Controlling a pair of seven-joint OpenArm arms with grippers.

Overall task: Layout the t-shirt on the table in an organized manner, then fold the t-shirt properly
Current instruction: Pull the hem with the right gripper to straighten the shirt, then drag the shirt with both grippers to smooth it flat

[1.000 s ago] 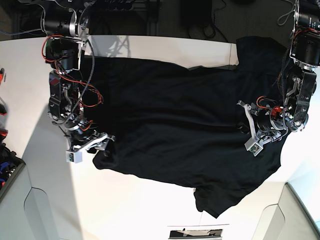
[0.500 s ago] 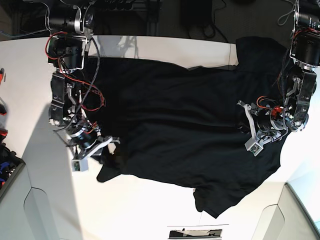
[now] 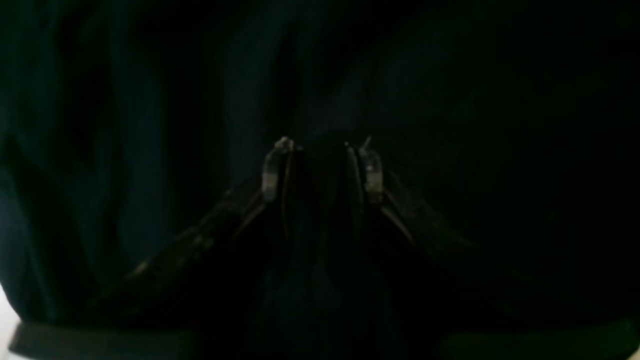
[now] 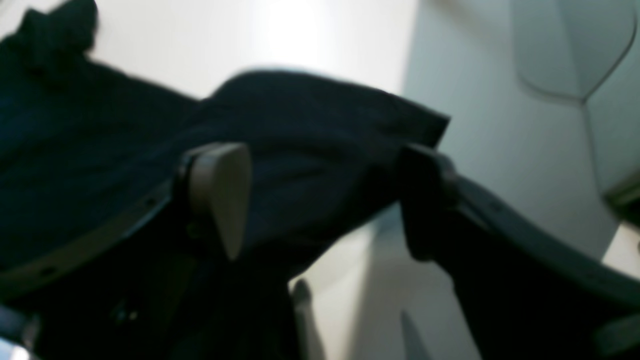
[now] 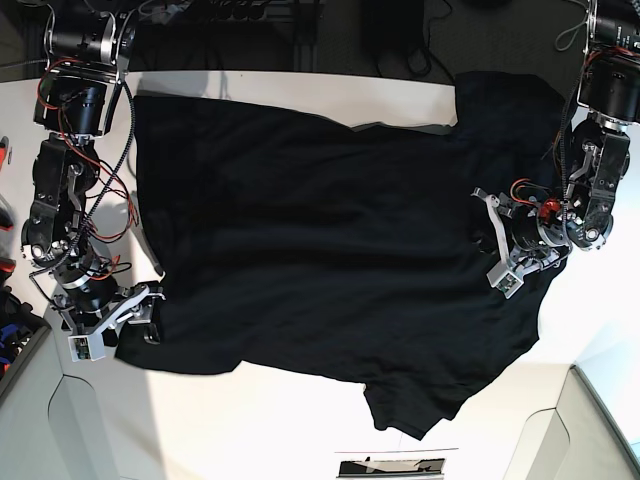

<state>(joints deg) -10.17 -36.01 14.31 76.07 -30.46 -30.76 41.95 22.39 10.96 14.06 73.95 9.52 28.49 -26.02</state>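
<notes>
The black t-shirt (image 5: 320,240) lies spread over the white table (image 5: 300,410), one sleeve at the bottom (image 5: 420,405) and one at the top right (image 5: 510,100). My right gripper (image 5: 118,322) is at the shirt's lower left hem corner. In the right wrist view its fingers (image 4: 220,195) stand wide apart with that corner of the t-shirt (image 4: 310,150) bulging between them, raised off the table (image 4: 280,35). My left gripper (image 5: 497,248) is above the shirt near the right side. In the dark left wrist view its fingertips (image 3: 272,170) stand part open over the t-shirt (image 3: 150,150).
A grey side bin (image 5: 20,400) sits at the lower left and another (image 5: 600,430) at the lower right. The table's far edge (image 5: 300,85) runs along the top, with dark equipment behind it. A small dark object (image 5: 390,467) lies at the bottom edge.
My right gripper has swung left and up, dragging the shirt's left edge with it, so the whole shirt has shifted left and flattened. My left gripper has barely moved.
</notes>
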